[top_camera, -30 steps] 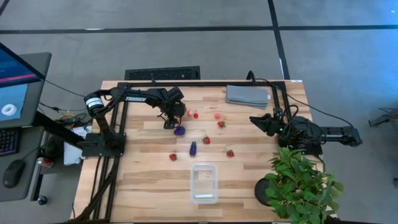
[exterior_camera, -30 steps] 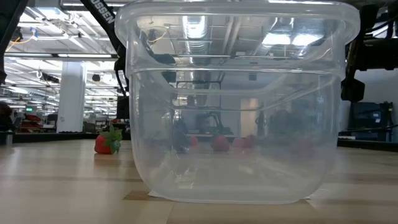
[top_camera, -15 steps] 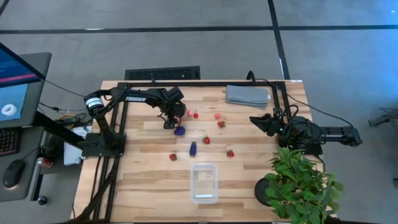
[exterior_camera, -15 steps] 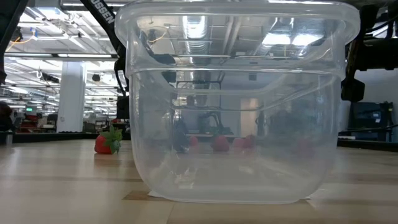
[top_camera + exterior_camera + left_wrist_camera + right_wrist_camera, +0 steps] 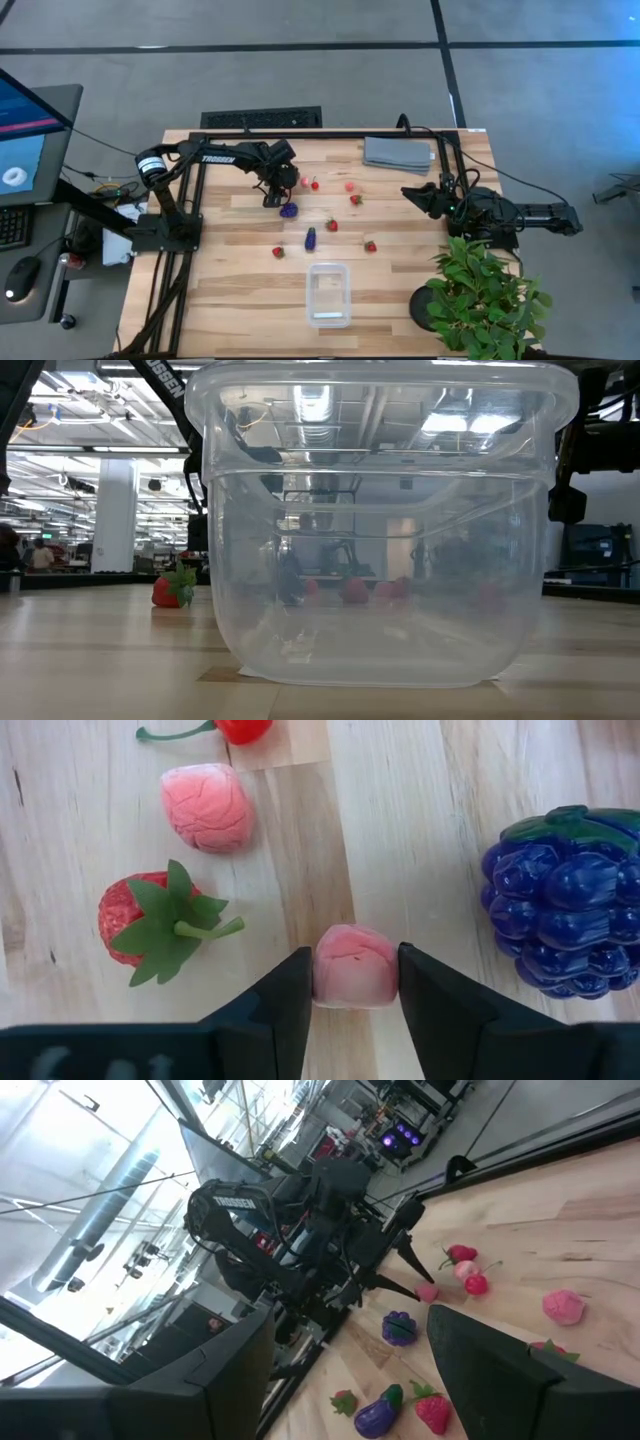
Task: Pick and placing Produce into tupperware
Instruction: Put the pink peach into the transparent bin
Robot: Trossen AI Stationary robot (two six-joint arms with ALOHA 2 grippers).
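Note:
The produce lies scattered on the wooden table: a purple grape cluster [image 5: 289, 210] [image 5: 565, 900], an elongated purple piece [image 5: 310, 239], strawberries [image 5: 331, 225] [image 5: 370, 246] [image 5: 278, 252] [image 5: 150, 925], a cherry [image 5: 314, 184] and pink pieces [image 5: 349, 186] [image 5: 205, 808]. The clear tupperware [image 5: 328, 294] [image 5: 385, 520] stands near the table's near edge, with nothing in it. My left gripper [image 5: 271, 199] [image 5: 355, 972] is just left of the grape cluster, shut on a small pink fruit piece. My right gripper [image 5: 415, 193] [image 5: 350, 1380] waits open at the table's right side. My left gripper pinches the small pink fruit piece [image 5: 355, 965] between its two fingers [image 5: 290, 1000], one on each side of it. The fingers come from above, pointing down. The right wrist view shows the piece [image 5: 428, 1292] at the fingertips, low at the table; whether it is lifted clear I cannot tell.
A folded grey cloth [image 5: 397, 153] lies at the far right corner. A green potted plant [image 5: 480, 295] stands at the near right corner. Bare wood lies between the fruit and the tupperware. In the low view the tupperware fills most of the picture.

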